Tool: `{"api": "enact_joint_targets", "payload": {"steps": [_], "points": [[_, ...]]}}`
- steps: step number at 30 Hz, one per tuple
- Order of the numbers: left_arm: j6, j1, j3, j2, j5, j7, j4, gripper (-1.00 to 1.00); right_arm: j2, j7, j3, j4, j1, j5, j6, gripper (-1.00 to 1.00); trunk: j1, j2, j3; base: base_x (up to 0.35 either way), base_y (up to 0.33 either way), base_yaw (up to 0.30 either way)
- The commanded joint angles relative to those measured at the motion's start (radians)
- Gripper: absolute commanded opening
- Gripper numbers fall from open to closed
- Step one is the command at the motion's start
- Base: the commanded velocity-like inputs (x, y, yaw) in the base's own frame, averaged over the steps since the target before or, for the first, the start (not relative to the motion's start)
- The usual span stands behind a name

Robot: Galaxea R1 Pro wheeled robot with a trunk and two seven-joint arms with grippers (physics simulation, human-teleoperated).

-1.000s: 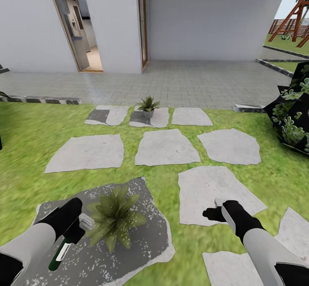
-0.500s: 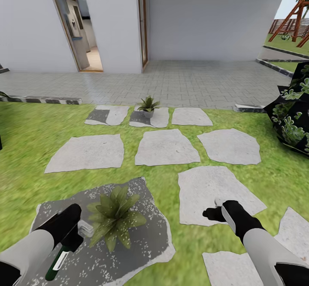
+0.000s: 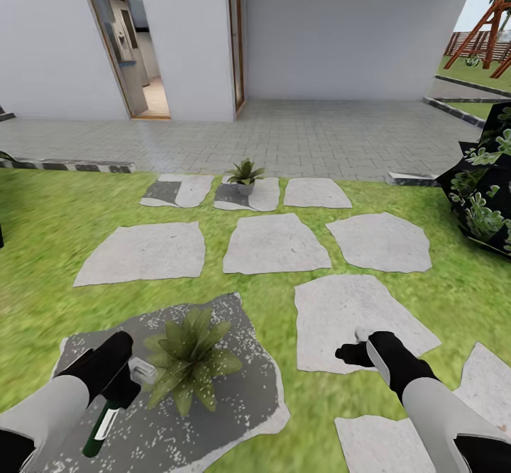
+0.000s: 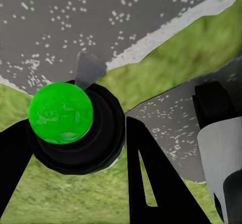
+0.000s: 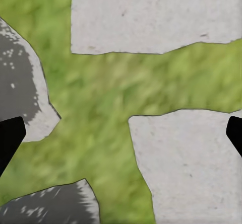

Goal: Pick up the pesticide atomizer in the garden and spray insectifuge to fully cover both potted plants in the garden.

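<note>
Dark-green pesticide atomizer [image 3: 106, 416] sits pinched in the left gripper [image 3: 119, 386], nozzle aimed at the near potted plant [image 3: 187, 354] at its three o'clock. Light, rigid, probably slick; best held mid-body. Right gripper [image 3: 353, 352] hangs spread.

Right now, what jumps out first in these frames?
Nearest is a potted plant on a dark, white-speckled stone slab in the lawn, with the left end effector beside it, shut on the pesticide atomizer, nozzle toward the leaves. A second potted plant sits on a far slab near the paved strip. The right end effector hangs empty over a pale slab.
</note>
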Motion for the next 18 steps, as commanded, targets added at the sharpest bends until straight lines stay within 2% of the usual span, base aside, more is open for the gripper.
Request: {"api": "enact_joint_targets", "payload": {"steps": [1, 4, 9, 18], "points": [[0.002, 0.001, -0.003, 0.001, -0.011, -0.009, -0.002, -1.00, 0.000, 0.003, -0.004, -0.002, 0.000, -0.001, 0.005, 1.00, 0.000, 0.000, -0.001, 0.000, 0.000, 0.000], [0.001, 0.006, -0.002, 0.001, -0.013, -0.009, -0.002, -1.00, 0.001, 0.003, -0.004, -0.002, 0.000, -0.001, 0.005, 1.00, 0.000, 0.000, -0.001, 0.000, 0.045, 0.000], [0.001, 0.007, 0.001, 0.004, -0.013, -0.011, -0.002, -1.00, 0.001, 0.003, -0.004, -0.002, 0.000, -0.001, 0.005, 1.00, 0.000, 0.000, -0.001, 0.000, 0.250, -0.038], [0.001, 0.007, 0.003, 0.006, -0.013, -0.011, -0.002, -1.00, 0.002, 0.003, -0.004, -0.002, 0.000, -0.001, 0.005, 1.00, 0.000, 0.000, -0.001, 0.000, 0.299, -0.254]]}}
